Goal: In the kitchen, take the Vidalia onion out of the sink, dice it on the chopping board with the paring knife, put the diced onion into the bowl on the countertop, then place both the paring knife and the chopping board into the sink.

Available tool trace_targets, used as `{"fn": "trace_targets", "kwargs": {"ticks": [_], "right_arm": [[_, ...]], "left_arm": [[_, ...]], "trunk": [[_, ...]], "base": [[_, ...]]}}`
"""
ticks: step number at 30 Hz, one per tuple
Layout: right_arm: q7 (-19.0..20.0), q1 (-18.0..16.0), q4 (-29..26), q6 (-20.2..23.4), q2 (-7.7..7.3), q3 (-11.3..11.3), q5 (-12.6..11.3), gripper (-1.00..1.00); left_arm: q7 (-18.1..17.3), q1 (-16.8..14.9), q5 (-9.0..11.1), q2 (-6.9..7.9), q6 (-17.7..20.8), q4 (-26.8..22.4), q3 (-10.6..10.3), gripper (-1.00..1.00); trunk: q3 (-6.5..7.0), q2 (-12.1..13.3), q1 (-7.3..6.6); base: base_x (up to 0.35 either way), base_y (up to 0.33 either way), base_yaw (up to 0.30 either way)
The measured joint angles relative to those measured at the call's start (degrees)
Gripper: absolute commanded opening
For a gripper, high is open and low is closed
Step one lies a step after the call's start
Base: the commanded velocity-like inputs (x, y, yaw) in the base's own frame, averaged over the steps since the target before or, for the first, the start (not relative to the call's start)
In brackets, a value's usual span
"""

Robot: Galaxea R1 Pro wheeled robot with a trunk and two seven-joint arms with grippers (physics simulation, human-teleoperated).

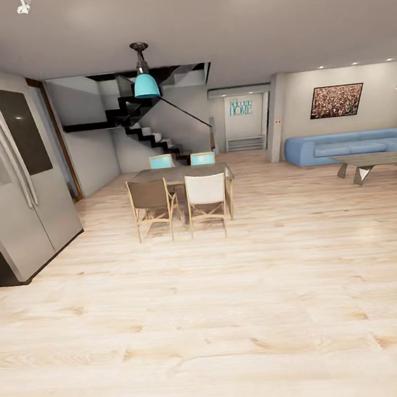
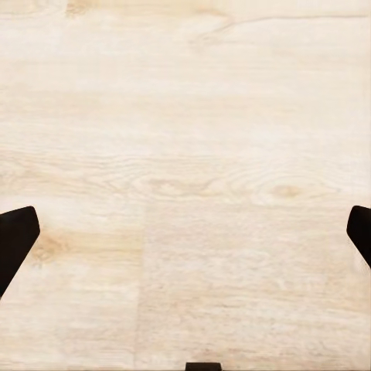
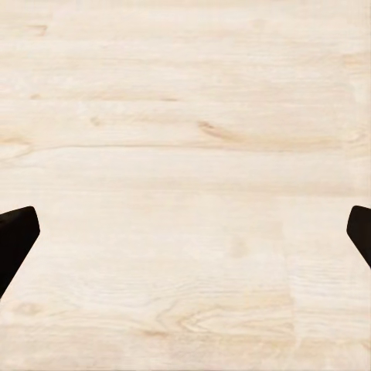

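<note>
The onion, sink, chopping board, paring knife, bowl and countertop are out of view. In the left wrist view my left gripper is open, its dark fingertips far apart over pale wooden floor with nothing between them. In the right wrist view my right gripper is open too, its fingertips spread wide above the same floor.
Ahead lies a wide light wood floor. A steel fridge stands at the left. A dining table with several chairs sits mid-room, stairs behind it. A blue sofa and low table are at the right.
</note>
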Motion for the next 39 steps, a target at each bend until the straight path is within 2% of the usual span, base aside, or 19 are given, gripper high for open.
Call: {"fn": "trace_targets", "kwargs": {"ticks": [8, 39], "right_arm": [[-0.2, 0.0, 0.0, -0.1, -0.02, -0.1, 0.0, 1.0], [-0.2, 0.0, 0.2, -0.1, 0.16, 0.0, 0.0, 1.0]], "left_arm": [[0.0, 0.0, 0.0, -0.02, -1.2, 0.4, 0.0, 1.0], [-0.1, 0.0, 0.0, 0.05, -1.3, 1.7, -0.1, 1.0]], "trunk": [[0.0, 0.0, 0.0], [0.0, 0.0, 0.0]], "base": [[0.0, 0.0, 0.0], [0.0, 0.0, 0.0]]}}
